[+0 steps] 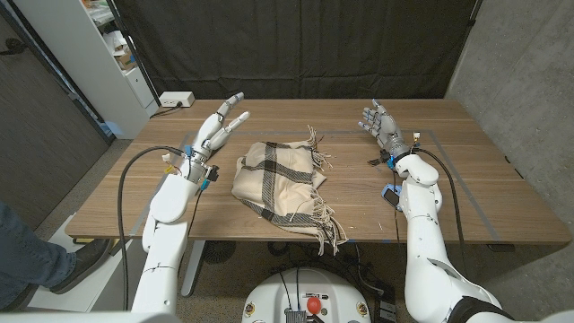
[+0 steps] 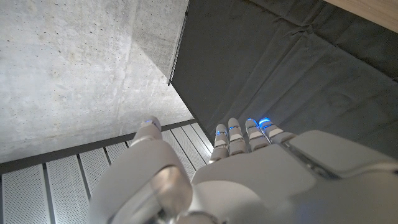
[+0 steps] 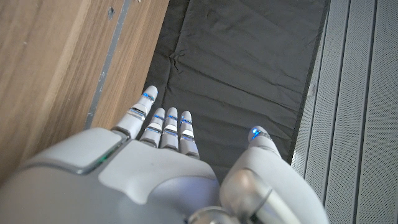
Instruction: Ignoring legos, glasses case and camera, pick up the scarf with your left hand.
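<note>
Counter [image 1: 466, 170] first: a wooden top that runs across my head view, with a black curtain [image 1: 296, 45] hung behind its far edge and a concrete wall [image 1: 520, 54] off to the robot's right. A white shelf unit [image 1: 99, 54] stands past the far left corner, and a small white box [image 1: 177, 99] with a cable sits on the counter's far left edge. At the picture's lower left I can see a person's leg in jeans and a dark shoe [image 1: 36, 260] on the floor.

The scarf [image 1: 280, 179] lies bunched in the middle of the counter, cream with dark plaid lines, one fringed end reaching toward the far side and the other fringed end trailing over the near edge. It lies between my two arms, nearer the left one.

My left hand [image 1: 218, 132] is raised over the counter just left of the scarf's far end, fingers spread and pointing away from the robot, holding nothing and not touching the cloth. In the left wrist view I see the left hand's palm side with its fingers straight against the curtain.

My right hand [image 1: 382, 123] is up on the right side, well apart from the scarf, fingers apart and empty; the right wrist view shows its fingers [image 3: 165, 127] extended beside the counter's edge.
</note>
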Tool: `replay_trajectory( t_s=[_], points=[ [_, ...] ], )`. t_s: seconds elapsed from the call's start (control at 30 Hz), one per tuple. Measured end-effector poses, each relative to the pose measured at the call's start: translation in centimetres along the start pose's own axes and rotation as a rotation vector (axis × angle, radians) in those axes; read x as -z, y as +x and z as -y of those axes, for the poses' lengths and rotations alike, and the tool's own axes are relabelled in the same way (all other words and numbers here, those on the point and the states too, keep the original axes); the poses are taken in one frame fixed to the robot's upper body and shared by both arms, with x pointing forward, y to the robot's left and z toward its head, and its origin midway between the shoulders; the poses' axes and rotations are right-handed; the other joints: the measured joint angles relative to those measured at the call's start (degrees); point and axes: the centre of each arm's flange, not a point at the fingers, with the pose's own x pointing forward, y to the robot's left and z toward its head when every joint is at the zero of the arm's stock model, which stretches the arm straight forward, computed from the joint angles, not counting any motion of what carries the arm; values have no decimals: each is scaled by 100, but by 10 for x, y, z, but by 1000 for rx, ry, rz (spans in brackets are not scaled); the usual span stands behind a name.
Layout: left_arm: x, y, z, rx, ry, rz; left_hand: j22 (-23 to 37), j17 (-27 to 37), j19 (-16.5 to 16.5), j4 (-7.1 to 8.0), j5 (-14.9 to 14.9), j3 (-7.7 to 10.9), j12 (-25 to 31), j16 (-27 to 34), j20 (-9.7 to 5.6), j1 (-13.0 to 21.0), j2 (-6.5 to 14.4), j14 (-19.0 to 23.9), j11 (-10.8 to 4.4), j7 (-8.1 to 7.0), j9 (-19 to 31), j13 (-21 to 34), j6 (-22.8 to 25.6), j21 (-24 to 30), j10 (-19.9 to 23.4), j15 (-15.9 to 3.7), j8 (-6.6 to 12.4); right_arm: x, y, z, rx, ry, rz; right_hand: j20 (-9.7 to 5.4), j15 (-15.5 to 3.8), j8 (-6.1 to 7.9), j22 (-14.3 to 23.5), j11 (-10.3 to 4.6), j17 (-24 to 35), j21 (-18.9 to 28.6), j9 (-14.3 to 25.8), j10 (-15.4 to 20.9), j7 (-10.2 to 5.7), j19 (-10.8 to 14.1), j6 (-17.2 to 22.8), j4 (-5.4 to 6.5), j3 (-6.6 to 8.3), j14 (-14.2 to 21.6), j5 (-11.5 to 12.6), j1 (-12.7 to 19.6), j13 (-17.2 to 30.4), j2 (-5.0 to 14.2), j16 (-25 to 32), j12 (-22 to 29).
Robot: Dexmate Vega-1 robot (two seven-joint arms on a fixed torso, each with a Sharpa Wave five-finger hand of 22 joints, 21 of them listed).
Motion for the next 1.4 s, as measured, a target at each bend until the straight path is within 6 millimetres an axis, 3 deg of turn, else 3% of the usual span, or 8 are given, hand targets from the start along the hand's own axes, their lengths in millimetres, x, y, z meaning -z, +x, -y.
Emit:
replay_trajectory(
  t_s=[0.97, 1.23, 1.4],
  points=[
    [-24, -4, 1, 19, 246, 12, 0, 0, 123, -222, 0, 96, 0, 0, 63, 328, 16, 72, -6, -52, -1, 0, 116, 0, 147, -72, 2, -2, -3, -3, 6, 0, 8, 0, 0, -44, 0, 0, 0, 0, 1, 0, 0, 0, 0, -28, -20, 0, 0, -1, 0, 0, 0, 0],
    [-32, -7, 3, 30, 342, 3, 0, 0, 152, -307, 0, 120, 0, 0, 92, 452, -2, 115, 35, -189, -1, 0, 253, -37, 189, -82, 47, -2, -5, -3, 8, 2, 10, 0, 0, -44, 0, 0, 0, 0, 1, 0, 0, 0, 0, -28, -20, 0, 0, -1, 1, 1, 0, 0],
    [-36, -9, 6, 34, 416, -8, 0, 0, 204, -354, 41, 120, 33, 0, 144, 586, -91, 169, 6, -316, -1, 8, 649, -37, 295, -119, 157, -2, -6, -3, 7, 2, 11, 0, 0, -44, 0, 0, 0, 0, 1, 0, 0, 0, 0, -28, -20, 0, 0, -2, 1, 1, 0, 0]
  ],
)
